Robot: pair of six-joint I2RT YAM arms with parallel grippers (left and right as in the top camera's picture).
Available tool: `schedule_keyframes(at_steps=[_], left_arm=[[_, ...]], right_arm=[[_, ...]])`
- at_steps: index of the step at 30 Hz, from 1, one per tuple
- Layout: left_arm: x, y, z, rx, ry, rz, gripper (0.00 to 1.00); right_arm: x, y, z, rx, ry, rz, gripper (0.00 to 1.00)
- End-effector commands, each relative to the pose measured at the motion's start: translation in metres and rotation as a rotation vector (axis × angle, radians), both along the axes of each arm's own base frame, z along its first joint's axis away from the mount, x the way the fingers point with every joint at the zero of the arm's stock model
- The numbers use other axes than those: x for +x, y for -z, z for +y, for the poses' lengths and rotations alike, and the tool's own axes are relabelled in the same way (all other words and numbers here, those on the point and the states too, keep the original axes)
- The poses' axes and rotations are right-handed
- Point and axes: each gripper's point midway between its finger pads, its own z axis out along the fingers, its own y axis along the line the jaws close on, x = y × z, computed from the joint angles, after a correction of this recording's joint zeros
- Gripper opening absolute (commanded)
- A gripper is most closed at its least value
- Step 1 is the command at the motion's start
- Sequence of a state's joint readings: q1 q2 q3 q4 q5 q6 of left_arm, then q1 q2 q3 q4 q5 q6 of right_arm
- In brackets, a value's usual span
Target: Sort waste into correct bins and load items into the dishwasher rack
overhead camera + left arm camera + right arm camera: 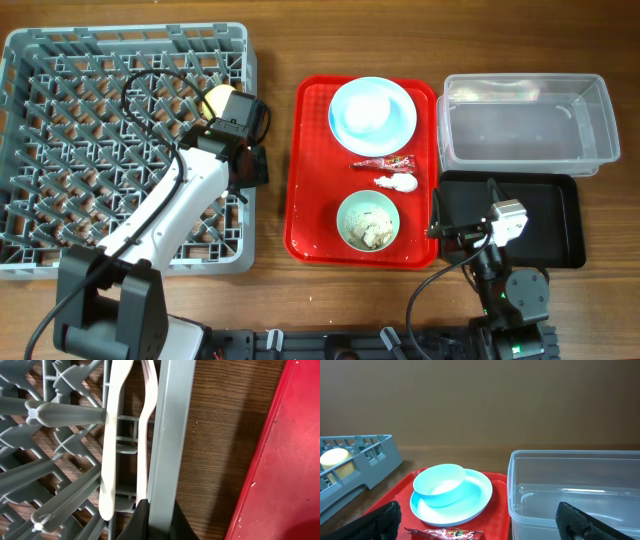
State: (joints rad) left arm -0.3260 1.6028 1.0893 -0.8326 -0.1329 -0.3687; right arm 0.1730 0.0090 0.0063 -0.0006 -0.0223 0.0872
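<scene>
My left gripper [250,165] sits at the right wall of the grey dishwasher rack [60,60]. In the left wrist view its black fingers [157,522] are clamped on that wall [170,425]. A white spoon [114,435] and white fork [146,420] lie inside the rack beside the wall. A yellow cup [220,100] sits in the rack. My right gripper [452,232] is open wide and empty [482,527] over the left end of the black tray [550,240]. The clear tub [528,122] stands behind it.
A red serving tray [315,200] holds a light blue plate [400,125] with a small light blue bowl [440,487] on it, a red wrapper [385,162], a white tissue wad [398,182] and a pale green bowl [368,220] with rice-like scraps.
</scene>
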Motion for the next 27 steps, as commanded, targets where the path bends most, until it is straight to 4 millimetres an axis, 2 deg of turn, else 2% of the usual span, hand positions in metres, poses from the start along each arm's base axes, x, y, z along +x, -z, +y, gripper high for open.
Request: schedule_keyframes(at_steps=[1, 5, 13, 15, 16, 17, 19, 21, 25, 26, 27], left_arm=[[-0.002, -0.001, -0.011, -0.041, -0.014, 0.002, 0.04], [-0.007, -0.001, -0.03, -0.043, 0.045, -0.003, 0.04], [-0.006, -0.002, -0.031, -0.049, 0.032, -0.008, 0.04], [-0.006, -0.002, -0.031, -0.049, 0.031, -0.008, 0.08], [-0.006, -0.002, -0.031, -0.049, 0.032, -0.008, 0.47], [-0.006, -0.002, -0.031, -0.049, 0.032, -0.008, 0.69], [-0.002, -0.008, -0.032, -0.053, 0.032, -0.019, 0.71], [0.008, -0.037, -0.035, -0.071, 0.031, -0.065, 0.7], [0.033, -0.155, -0.044, -0.156, 0.029, -0.275, 0.69], [0.034, -0.175, -0.041, -0.17, 0.021, -0.311, 0.71], [0.034, -0.202, -0.03, -0.183, -0.007, -0.359, 0.82]], right_arm=[[0.0, -0.002, 0.0, -0.006, 0.0, -0.01, 1.0], [0.0, -0.002, 0.0, -0.006, 0.0, -0.01, 1.0], [0.0, -0.002, 0.0, -0.006, 0.0, -0.01, 1.0], [0.0, -0.002, 0.0, -0.006, 0.0, -0.01, 1.0], [0.0, -0.002, 0.0, -0.006, 0.0, -0.01, 1.0], [0.0, -0.002, 0.0, -0.006, 0.0, -0.01, 1.0], [0.0, -0.002, 0.0, -0.006, 0.0, -0.01, 1.0], [0.0, -0.002, 0.0, -0.006, 0.0, -0.01, 1.0], [0.0, -0.002, 0.0, -0.006, 0.0, -0.009, 1.0], [0.0, -0.002, 0.0, -0.006, 0.0, -0.009, 1.0], [0.0, -0.001, 0.0, -0.006, 0.0, -0.009, 1.0]])
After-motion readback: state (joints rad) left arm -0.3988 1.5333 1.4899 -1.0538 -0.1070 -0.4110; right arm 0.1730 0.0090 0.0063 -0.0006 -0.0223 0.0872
